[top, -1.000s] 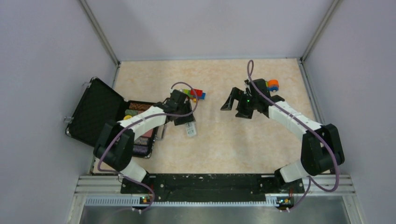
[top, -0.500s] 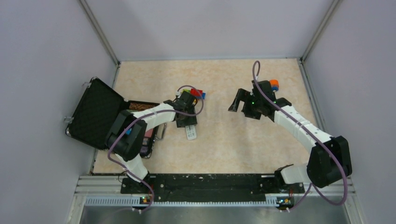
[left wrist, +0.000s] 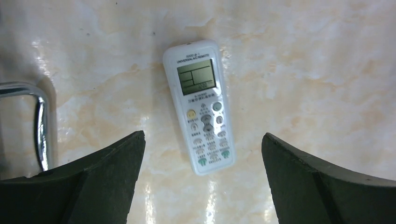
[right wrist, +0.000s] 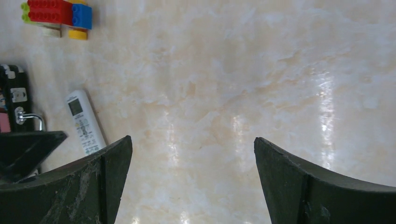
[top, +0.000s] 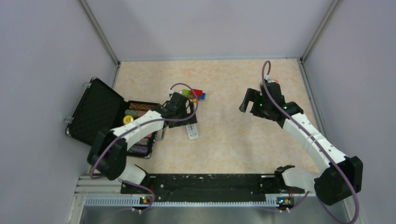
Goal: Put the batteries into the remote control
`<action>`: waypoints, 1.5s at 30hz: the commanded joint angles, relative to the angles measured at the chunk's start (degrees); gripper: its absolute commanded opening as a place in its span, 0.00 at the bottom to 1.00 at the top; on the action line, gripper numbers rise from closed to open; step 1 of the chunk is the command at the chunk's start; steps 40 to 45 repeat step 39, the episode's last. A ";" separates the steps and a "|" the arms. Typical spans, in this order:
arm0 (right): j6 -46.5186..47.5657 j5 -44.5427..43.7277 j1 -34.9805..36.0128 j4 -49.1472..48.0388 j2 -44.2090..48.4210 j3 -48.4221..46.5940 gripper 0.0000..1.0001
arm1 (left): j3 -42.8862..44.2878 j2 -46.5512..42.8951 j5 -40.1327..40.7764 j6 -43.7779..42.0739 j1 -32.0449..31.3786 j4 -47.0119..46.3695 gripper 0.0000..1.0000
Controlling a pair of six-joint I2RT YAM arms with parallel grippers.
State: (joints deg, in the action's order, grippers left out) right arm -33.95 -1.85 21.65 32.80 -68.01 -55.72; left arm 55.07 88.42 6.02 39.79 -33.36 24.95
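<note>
The remote control (left wrist: 201, 107) lies face up on the marble-patterned table, with its pale green screen and grey buttons showing. My left gripper (left wrist: 201, 134) hovers above its button end, open, with a finger well clear on either side and touching nothing. From above, the remote control (top: 192, 132) sits just in front of the left gripper (top: 188, 120). My right gripper (top: 247, 101) hangs open over bare table to the right, holding nothing. The right wrist view shows the remote control (right wrist: 85, 122) far off to the left of the right gripper (right wrist: 192, 138). The batteries are out of view.
A multicoloured toy brick car (top: 197, 94) sits just beyond the left gripper. An open black case (top: 95, 112) with poker chips (top: 128, 120) lies at the left, and its metal handle (left wrist: 42, 126) is close to my left finger. Grey walls enclose the table.
My left gripper's jaws have gone from partly closed to wide open above the remote. The right arm has swung to the right.
</note>
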 commanded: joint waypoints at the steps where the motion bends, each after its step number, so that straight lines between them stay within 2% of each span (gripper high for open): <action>1: 4.19 -9.47 0.33 6.22 5.54 -4.33 0.99 | -1.79 -14.95 0.94 -1.55 -0.21 0.78 0.99; 6: 5.12 -19.38 0.34 13.00 13.55 -6.77 0.99 | -2.80 -30.90 2.85 -3.59 -0.21 6.77 0.99; 12: 5.85 -27.23 0.37 15.07 24.54 -10.33 0.99 | -3.43 -50.48 11.66 -6.44 -0.26 11.17 0.99; 18: 8.03 -35.64 0.39 15.09 33.66 -14.27 0.99 | 0.04 -61.87 17.14 -6.13 -0.23 15.83 0.99; 25: 10.66 -38.44 0.44 15.15 39.99 -18.77 0.99 | 4.49 -68.74 22.91 -5.50 -0.21 23.09 0.99; 29: 11.06 -36.42 0.42 15.43 41.17 -20.56 0.99 | 4.96 -71.67 21.83 -6.87 -0.21 24.69 0.99; 45: 10.50 -35.25 0.41 16.16 42.13 -22.58 0.99 | 6.57 -73.11 21.91 -8.30 -0.22 28.24 0.99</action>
